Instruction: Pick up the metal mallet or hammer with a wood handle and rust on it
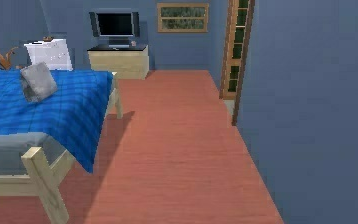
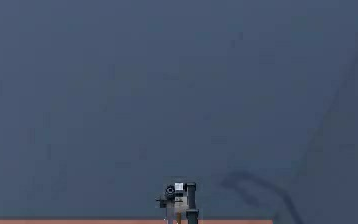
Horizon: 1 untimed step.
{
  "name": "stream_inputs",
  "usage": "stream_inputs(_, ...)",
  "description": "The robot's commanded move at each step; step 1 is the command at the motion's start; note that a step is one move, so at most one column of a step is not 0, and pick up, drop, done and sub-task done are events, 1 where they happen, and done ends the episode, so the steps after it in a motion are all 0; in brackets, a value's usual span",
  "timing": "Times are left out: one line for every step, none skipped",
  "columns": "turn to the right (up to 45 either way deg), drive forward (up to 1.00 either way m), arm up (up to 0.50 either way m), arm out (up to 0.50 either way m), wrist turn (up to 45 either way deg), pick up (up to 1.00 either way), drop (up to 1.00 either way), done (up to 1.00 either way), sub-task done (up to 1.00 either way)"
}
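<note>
At the bottom edge of the arm side view, just right of the middle, my arm [image 2: 193, 214] pokes up a short way and ends in my gripper [image 2: 168, 199]. Nothing hangs from its far end, which has only bare blue wall [image 2: 137, 100] behind it. I cannot tell how the fingers are set. A thin strip of reddish floor [image 2: 87, 221] runs along the bottom of that frame. Ahead of me, at the lower left of the forward view, a pale wooden bedpost [image 1: 47, 185] stands nearest, with the bed's blue checked blanket [image 1: 67, 110] spreading up and left from it. A grey pillow [image 1: 37, 82] lies tilted on the blanket, and a white nightstand stands beyond the bed. At the far left edge, beside the white nightstand, a small brown and dark shape [image 1: 0, 62] rests on the bed. It is too small for me to say whether it is the hammer, or which way its long axis runs. Reddish plank flooring [image 1: 177, 140] fills the middle, bounded on the right by a blue wall [image 1: 307, 100] and a wood-framed door with glass panes [image 1: 238, 50]. Farthest back, at the top centre, stand a pale cabinet [image 1: 119, 63], a television [image 1: 115, 24] on top of it, and a wood-framed window [image 1: 182, 17].
</note>
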Motion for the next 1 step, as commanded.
stream_inputs(0.0,0.00,0.00,0.00,45.0,0.00,0.00,0.00,0.00)
